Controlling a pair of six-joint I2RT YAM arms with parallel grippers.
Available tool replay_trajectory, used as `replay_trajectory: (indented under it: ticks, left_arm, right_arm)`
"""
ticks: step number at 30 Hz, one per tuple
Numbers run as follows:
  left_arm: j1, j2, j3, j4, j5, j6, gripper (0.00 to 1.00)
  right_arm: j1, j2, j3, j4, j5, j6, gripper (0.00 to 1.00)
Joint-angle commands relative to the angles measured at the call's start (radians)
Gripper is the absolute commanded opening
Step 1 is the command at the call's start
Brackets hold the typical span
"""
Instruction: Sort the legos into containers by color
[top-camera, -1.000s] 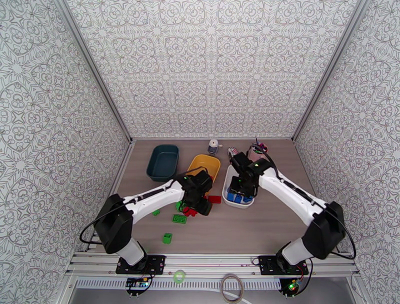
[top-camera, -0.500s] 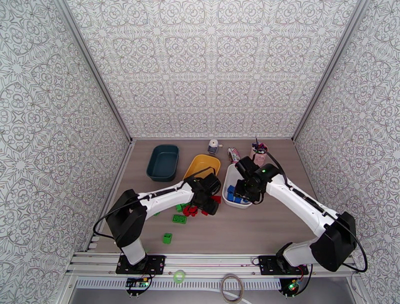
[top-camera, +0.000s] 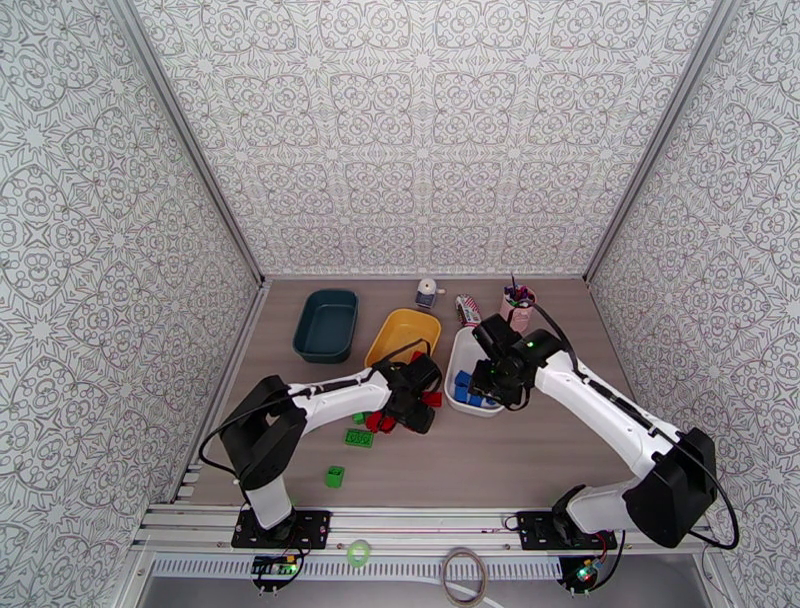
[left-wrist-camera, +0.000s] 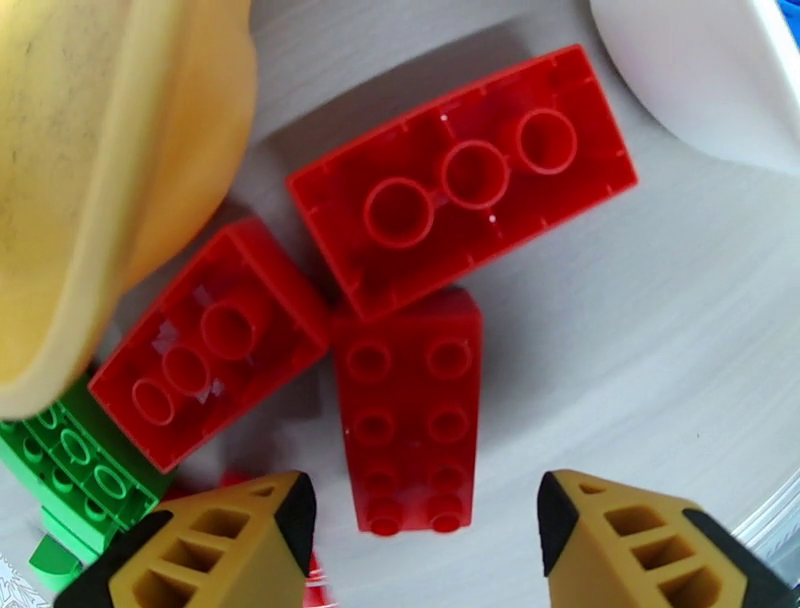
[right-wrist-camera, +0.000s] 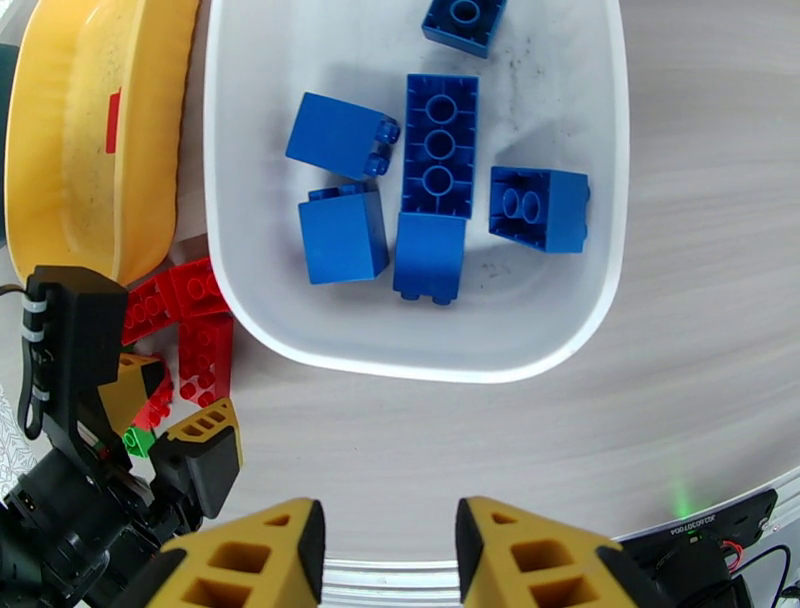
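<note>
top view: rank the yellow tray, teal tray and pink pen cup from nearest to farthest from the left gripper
From the left gripper:
1. yellow tray, just behind it, toward the back wall.
2. dark teal tray, farther off at the back left.
3. pink cup of pens, far back right corner.

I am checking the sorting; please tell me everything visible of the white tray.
The white tray is a shallow, rounded-rectangular dish of smooth plastic, its floor marked with dark scuffs. It sits flat on the wooden table, close beside the yellow tray. At least six blue bricks lie inside it; red bricks lie near its outer wall.
</note>
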Motion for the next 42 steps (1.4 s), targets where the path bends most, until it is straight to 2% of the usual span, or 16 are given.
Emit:
replay_trajectory:
  ticks: [1,6,11,14,26,32,42]
  left_arm:
    - [-0.01,0.03,-0.017,0.024,0.005,-0.006,0.62]
    - [-0.011,0.039,-0.019,0.029,0.01,0.001,0.57]
    - [-0.018,0.027,-0.013,0.027,-0.001,0.014,0.43]
    - [-0.026,-0.005,-0.01,0.019,-0.01,0.022,0.39]
    - [-0.031,-0.272,0.01,-0.1,-0.003,-0.026,0.38]
    - [0.068,-0.284,0.107,-0.179,0.016,-0.079,0.39]
    - [0.267,-0.094,0.384,-0.324,0.061,-0.137,0.38]
  right_arm:
    - [-0.009,-0.013,-0.007,0.005,0.0,0.018,0.41]
    - [-0.009,-0.003,0.002,0.005,0.001,0.018,0.41]
    - [-0.009,0.008,0.01,0.003,0.001,0.023,0.4]
    - [-0.008,0.003,0.008,0.0,0.005,0.034,0.4]
    - [0.001,-0.029,0.029,0.0,-0.002,0.064,0.4]
    - [0.006,0.001,0.031,0.061,-0.046,0.003,0.41]
    - [0.006,0.063,0.099,0.069,-0.075,-0.147,0.41]
